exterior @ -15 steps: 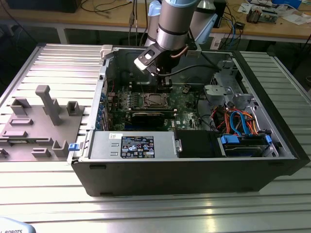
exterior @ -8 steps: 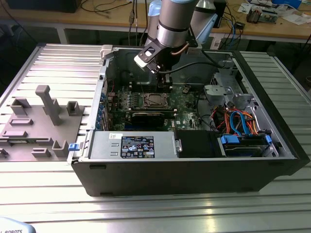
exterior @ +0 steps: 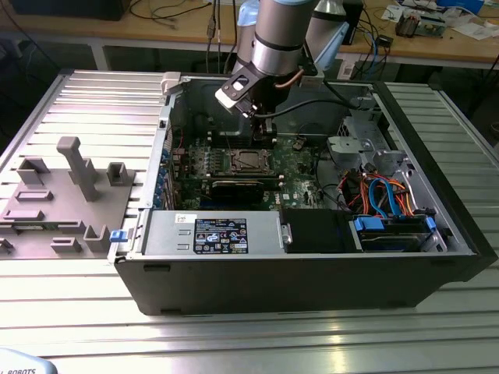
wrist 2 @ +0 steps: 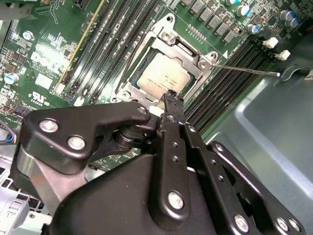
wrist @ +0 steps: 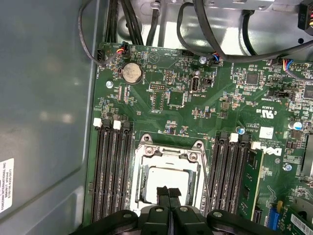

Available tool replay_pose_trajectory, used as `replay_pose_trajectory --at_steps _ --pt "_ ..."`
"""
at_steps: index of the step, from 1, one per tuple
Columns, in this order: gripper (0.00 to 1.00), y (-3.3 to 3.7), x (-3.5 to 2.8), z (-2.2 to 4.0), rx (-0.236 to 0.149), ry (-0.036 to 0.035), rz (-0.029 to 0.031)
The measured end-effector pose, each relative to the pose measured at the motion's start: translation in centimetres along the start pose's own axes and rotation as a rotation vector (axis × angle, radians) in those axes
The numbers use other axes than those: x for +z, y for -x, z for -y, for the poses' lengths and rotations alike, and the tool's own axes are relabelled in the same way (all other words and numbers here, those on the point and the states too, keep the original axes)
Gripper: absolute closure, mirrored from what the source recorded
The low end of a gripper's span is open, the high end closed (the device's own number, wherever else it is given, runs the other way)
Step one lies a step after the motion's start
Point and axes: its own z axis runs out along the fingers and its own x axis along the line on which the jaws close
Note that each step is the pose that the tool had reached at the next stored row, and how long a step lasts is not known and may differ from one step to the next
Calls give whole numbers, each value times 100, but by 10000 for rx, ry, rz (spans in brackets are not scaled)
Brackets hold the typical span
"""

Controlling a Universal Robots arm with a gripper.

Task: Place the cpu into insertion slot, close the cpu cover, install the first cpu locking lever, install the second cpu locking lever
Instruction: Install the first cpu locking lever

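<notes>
Fixtures (exterior: 70,195) of matt grey plastic sit on the ribbed metal surface (exterior: 249,335), well off to the exterior view's left of the insertion slot (exterior: 248,161). Closer in, the open computer case (exterior: 312,273) holds the green board. Long black memory slots (wrist: 112,171) flank the insertion slot on both sides.

The cpu (wrist 2: 164,78) lies flat in the slot. Its dull silver-grey top shows through the square window of the cpu cover (wrist: 168,152), a thin bright steel frame that I judge to be down over it. My fingers (wrist 2: 172,110), black and blocky with screw heads, are pressed together with nothing between them, their tip right at the cover's edge. A thin wire lever (wrist 2: 244,70) juts away from the slot's rim, and I judge it not yet latched.

For this step I would push with the closed tip on metal only, either the frame or the lever, and never on the chip's top. I would go slow and straight and stay off the memory slots. Steel on steel is slick, so the tip could skate off.

To the exterior view's right of the slot sits a drive cage (exterior: 366,148) with blue and orange cables (exterior: 382,195).
</notes>
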Motion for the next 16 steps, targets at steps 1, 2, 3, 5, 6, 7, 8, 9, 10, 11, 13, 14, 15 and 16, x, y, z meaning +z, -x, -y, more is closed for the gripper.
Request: replay_pose_trajectory --at_steps 1,2,3,5,6,7,8,9,10,11,13,14,15,16 --pt "89 0 0 0 -81 -6 6" --pt "89 0 0 0 -162 -11 11" --pt "89 0 0 0 -226 -15 13" --pt "89 0 0 0 -332 -22 21" --pt "89 0 0 0 -378 -25 23" --pt "89 0 0 0 -426 -29 27" --pt "89 0 0 0 -482 -33 31" --pt "89 0 0 0 -587 -40 36" --pt "89 0 0 0 -720 -49 45" --pt "89 0 0 0 -797 -55 50" --pt "89 0 0 0 -1030 -70 65" --pt "89 0 0 0 -1118 -76 70" --pt "89 0 0 0 -1185 -81 74" --pt "89 0 0 0 -1244 -85 78"
